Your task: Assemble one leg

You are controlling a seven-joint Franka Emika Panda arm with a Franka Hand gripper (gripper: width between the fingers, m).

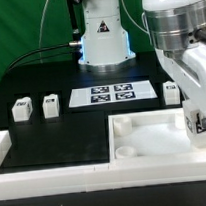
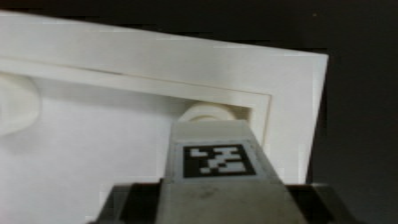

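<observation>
Black tabletop [image 1: 53, 135] carries a large white square tray [image 1: 133, 122]. My gripper [image 1: 200, 125] clamps the small white tagged plastic leg [image 2: 217, 150] over the tray's corner hole [image 2: 214, 110]. I reckon a slight tilt could jam it on the rim.

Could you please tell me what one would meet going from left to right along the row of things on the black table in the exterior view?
first leg → second leg → marker board → third leg → hand, shut on the fourth leg.
</observation>
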